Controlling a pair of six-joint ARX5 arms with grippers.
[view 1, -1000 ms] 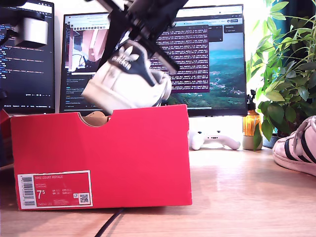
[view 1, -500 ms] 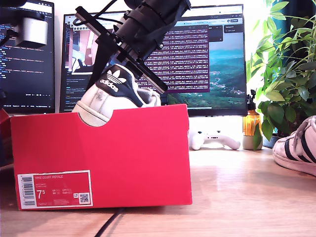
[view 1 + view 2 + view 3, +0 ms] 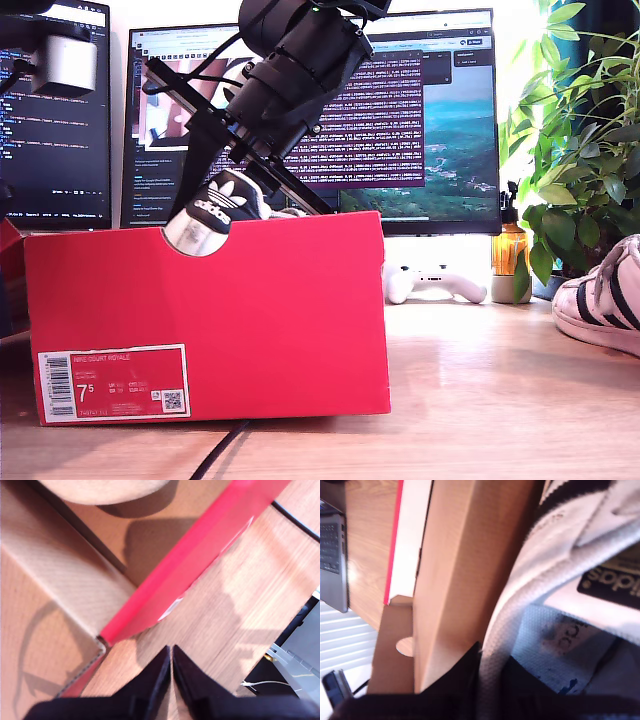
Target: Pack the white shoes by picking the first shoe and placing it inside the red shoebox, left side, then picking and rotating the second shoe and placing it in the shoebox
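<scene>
- The white shoe (image 3: 215, 205) sits lower than a second ago; only its black heel tab and heel show through the notch of the red shoebox (image 3: 300, 320).
- My second gripper (image 3: 492, 672) clamps that shoe's collar, one finger inside, one outside, beside the box's brown inner wall.
- My first gripper (image 3: 171, 662) is closed on nothing, above the wooden desk (image 3: 225, 605) just outside the box.
- The other white shoe (image 3: 605, 295) lies at the exterior view's right.
</scene>
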